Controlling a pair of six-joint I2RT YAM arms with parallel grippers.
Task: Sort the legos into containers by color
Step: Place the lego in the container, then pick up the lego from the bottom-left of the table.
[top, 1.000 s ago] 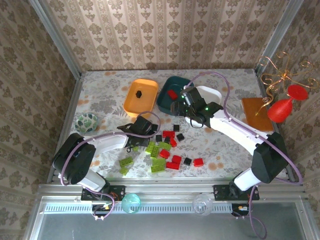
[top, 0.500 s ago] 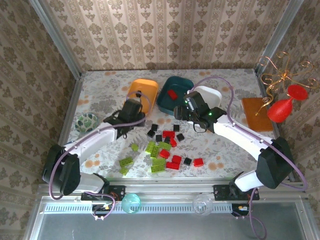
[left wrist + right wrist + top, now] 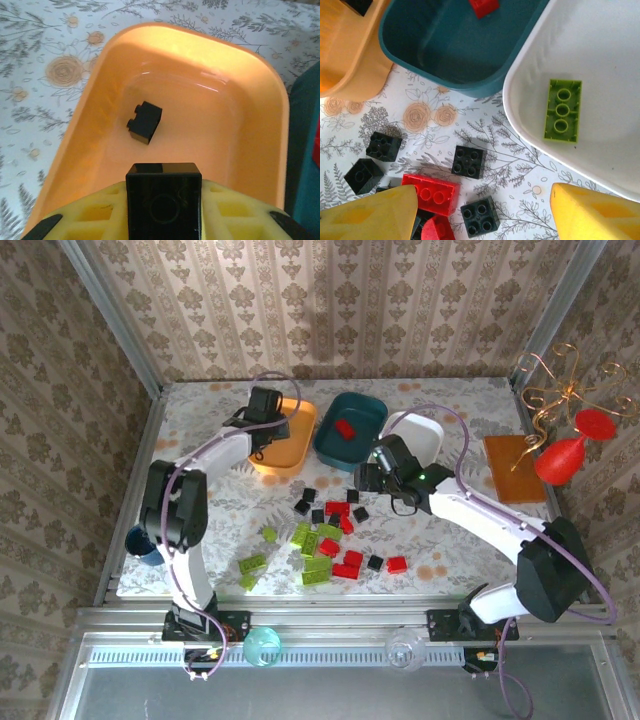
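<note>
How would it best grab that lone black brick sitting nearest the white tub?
From straight above, pinching two opposite flat sides of the black brick. It lies studs up, with bare table at its sides, so there is room to close on it.

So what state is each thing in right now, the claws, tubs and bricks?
Left gripper: shut on a black cube, above the orange tub.
Right gripper: open, empty.
Orange tub: holds one black brick.
Teal tub: holds one red brick.
White tub: holds one green brick.
Loose bricks: unsorted on the table.

glossy orange tub, smooth black brick
</note>
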